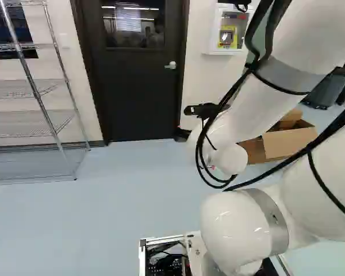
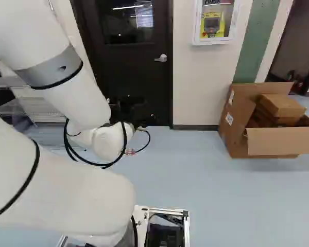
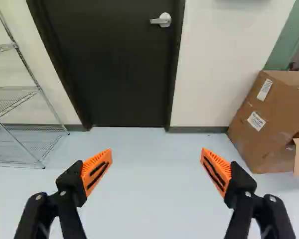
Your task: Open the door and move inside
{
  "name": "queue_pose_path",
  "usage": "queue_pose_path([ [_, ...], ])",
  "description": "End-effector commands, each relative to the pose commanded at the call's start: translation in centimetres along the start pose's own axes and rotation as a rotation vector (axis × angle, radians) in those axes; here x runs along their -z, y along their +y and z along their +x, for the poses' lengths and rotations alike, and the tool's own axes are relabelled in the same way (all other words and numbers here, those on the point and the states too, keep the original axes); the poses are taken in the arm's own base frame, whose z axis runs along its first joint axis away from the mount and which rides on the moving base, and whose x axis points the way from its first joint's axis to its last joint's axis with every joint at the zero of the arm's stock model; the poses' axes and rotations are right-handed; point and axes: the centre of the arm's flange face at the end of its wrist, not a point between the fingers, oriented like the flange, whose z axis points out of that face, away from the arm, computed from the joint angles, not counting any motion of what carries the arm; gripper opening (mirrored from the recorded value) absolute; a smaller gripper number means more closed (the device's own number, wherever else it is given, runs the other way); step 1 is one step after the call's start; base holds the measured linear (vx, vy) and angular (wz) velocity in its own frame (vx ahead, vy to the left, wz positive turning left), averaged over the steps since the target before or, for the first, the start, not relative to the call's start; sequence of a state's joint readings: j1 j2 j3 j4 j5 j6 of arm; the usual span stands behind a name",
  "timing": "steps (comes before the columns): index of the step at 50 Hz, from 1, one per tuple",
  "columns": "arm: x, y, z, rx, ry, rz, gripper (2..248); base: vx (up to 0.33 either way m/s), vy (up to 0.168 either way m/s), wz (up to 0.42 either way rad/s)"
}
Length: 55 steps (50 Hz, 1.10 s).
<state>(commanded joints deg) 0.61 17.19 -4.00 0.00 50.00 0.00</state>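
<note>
Pale floor (image 1: 103,213), wire shelving (image 1: 29,89), cream wall (image 2: 201,82)

Your pale blue floor (image 3: 149,194) carries a wire shelving rack (image 1: 23,123) on the far left and an open cardboard box (image 2: 278,141) on the far right.

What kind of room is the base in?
Probably an office or lab interior: a dark door with a window, a wire shelving rack, and an open cardboard box.
</note>
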Motion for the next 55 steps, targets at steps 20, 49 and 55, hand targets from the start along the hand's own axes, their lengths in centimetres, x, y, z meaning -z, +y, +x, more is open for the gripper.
queue_pose_path([
  [20,0.00,0.00,0.00,0.000,0.000,0.000,247,0.096,0.002,-0.007],
  [49,0.00,0.00,0.00,0.000,0.000,0.000,247,0.136,0.002,-0.012],
  [55,0.00,0.00,0.00,0.000,0.000,0.000,247,0.137,-0.002,-0.009],
])
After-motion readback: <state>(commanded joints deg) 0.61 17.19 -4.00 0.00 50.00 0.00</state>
